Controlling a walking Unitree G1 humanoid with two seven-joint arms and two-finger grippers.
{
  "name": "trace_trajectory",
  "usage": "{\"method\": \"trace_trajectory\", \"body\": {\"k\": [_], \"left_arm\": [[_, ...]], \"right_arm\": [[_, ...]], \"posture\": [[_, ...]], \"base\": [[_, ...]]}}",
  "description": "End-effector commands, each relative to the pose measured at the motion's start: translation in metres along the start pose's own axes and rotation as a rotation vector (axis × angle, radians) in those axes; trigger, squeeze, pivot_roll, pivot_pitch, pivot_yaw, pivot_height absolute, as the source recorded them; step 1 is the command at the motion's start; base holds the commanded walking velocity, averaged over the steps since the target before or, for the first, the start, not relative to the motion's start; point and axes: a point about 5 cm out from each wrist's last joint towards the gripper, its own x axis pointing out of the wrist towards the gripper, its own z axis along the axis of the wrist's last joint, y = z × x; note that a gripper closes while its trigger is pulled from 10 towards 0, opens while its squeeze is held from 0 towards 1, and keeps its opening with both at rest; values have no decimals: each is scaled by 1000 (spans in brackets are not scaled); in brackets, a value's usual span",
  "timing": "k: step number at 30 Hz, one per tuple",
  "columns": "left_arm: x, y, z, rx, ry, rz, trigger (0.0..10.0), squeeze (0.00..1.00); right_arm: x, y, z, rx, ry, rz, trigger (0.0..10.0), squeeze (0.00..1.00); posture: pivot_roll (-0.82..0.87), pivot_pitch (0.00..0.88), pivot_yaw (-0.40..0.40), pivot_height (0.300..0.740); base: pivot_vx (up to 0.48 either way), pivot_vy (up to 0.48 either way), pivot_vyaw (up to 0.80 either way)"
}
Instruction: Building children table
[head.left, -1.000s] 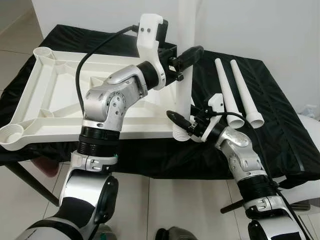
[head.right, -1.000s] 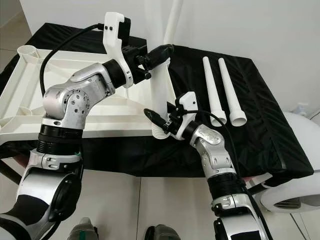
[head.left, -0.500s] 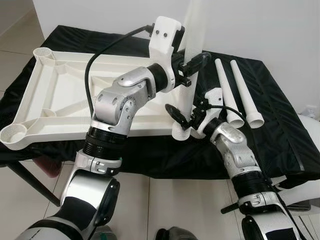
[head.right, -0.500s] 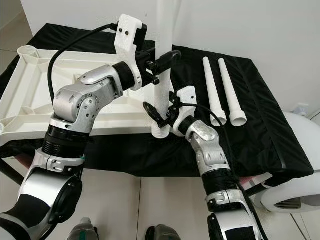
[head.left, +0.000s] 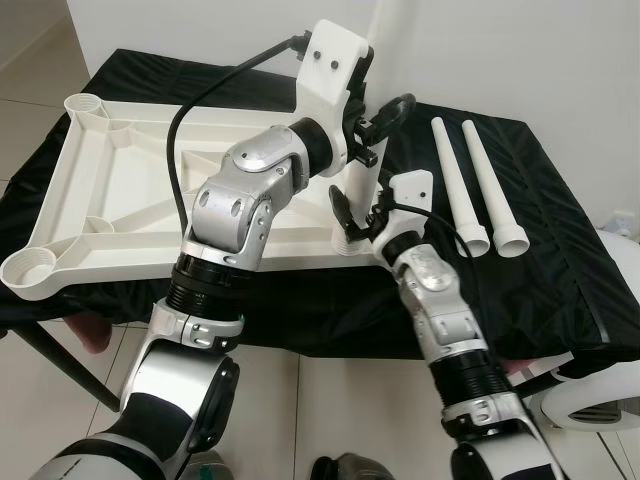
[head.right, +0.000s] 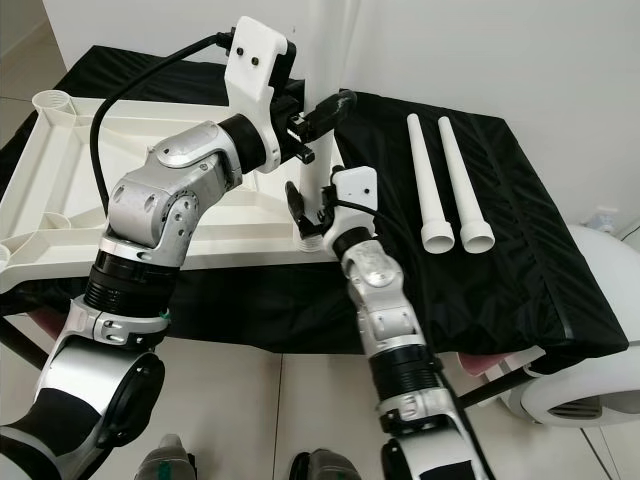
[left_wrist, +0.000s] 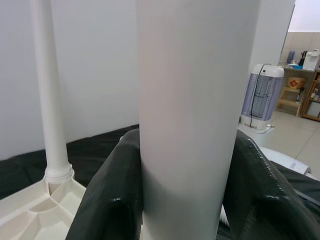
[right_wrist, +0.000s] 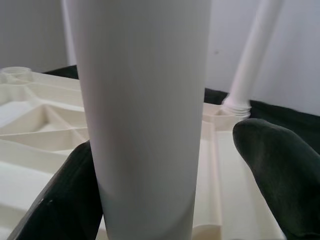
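The white table top (head.left: 120, 190) lies upside down on a black cloth. A white leg (head.left: 360, 185) stands nearly upright with its ribbed foot at the top's near right corner; I cannot tell if it sits in the socket. My left gripper (head.left: 380, 120) is shut on the leg's upper part, both fingers (left_wrist: 110, 200) pressed against it. My right gripper (head.left: 352, 215) is open around the lower part: one finger (right_wrist: 55, 205) touches the leg (right_wrist: 145, 125), the other stands apart. A second leg (left_wrist: 50, 100) stands fixed in the far right corner.
Two loose white legs (head.left: 452, 185) (head.left: 492, 190) lie side by side on the black cloth (head.left: 560, 250) to the right. Open sockets (head.left: 25, 265) show at the top's left corners. White wall behind, tiled floor (head.left: 330, 400) in front.
The leg's foot has moved from beyond the table top's edge up to its near right corner. The leg now stands straighter. Only my right gripper moved noticeably with it.
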Motion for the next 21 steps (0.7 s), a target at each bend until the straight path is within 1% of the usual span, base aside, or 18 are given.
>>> {"method": "trace_trajectory", "body": {"k": [1, 4, 12, 13, 14, 15, 16, 18, 19, 21], "left_arm": [[3, 7, 8, 19, -27, 224, 10000, 0], [5, 6, 9, 37, -31, 233, 10000, 0], [8, 4, 13, 53, -42, 229, 10000, 0], [9, 4, 15, 55, -48, 227, 10000, 0], [10, 3, 17, 59, -54, 222, 10000, 0], [10, 3, 17, 59, -54, 222, 10000, 0], [10, 2, 18, 63, -57, 220, 10000, 0], [10, 2, 18, 65, -59, 218, 10000, 0], [10, 1, 19, 65, -62, 223, 10000, 0], [11, 1, 21, 65, -67, 227, 10000, 0]], "right_arm": [[-1, -3, 2, -17, 10, -83, 10000, 0], [1, 3, 8, -35, 14, -166, 10000, 0], [0, 7, 10, -24, 27, -205, 10000, 0], [1, 7, 12, -9, 26, -225, 9765, 0], [1, 6, 14, 0, 23, -241, 4353, 0], [1, 6, 14, 0, 23, -241, 4353, 0], [2, 4, 15, 10, 23, -260, 2549, 0], [3, 3, 16, 15, 23, -271, 2549, 0], [3, 4, 16, 24, 31, -275, 0, 0], [3, 3, 16, 25, 33, -287, 0, 0]], "posture": [[91, 2, -135, 740], [94, 7, -135, 740], [95, 13, -133, 740], [93, 14, -130, 740], [92, 14, -128, 740], [92, 14, -128, 740], [92, 14, -128, 740], [92, 14, -128, 740], [92, 13, -128, 740], [94, 13, -128, 740]], "base": [[0, 0, 0], [0, 0, 0], [0, 0, 0], [0, 0, 0], [0, 0, 0], [0, 0, 0], [0, 0, 0], [0, 0, 0], [0, 0, 0], [0, 0, 0]]}}
